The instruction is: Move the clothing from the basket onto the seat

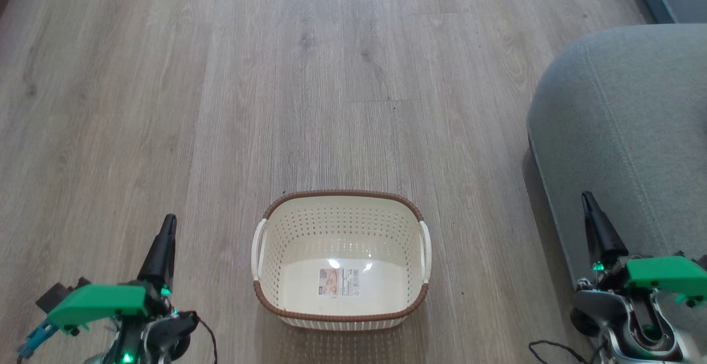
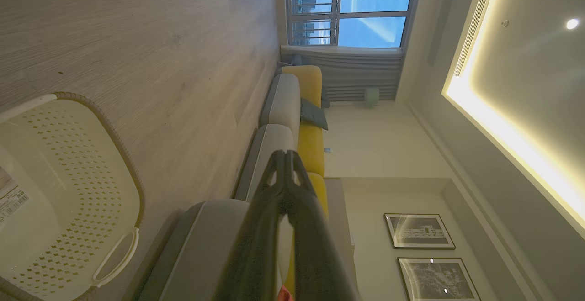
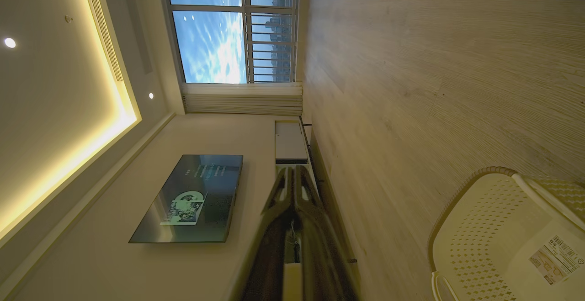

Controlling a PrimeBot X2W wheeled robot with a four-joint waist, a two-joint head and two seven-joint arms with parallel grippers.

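Basket [image 1: 342, 226] on floor [image 1: 276, 77] near seat [image 1: 624, 132]

Pale wood-look planks cover the floor [image 1: 331, 77]. A tall window [image 3: 228, 27] shows blue sky, with a light curtain [image 3: 242, 97] drawn aside next to it. A flat television [image 3: 192, 198] hangs on one wall, two framed pictures [image 2: 418, 231] on another. A warm cove light [image 2: 502, 123] rims the ceiling.

The head camera looks steeply down on the basket [image 1: 342, 193] and floor [image 1: 276, 77], while both wrist cameras, low and rolled sideways, sight along their fingers [image 2: 256, 246] toward the far window [image 2: 361, 4], each catching the basket at its edge.
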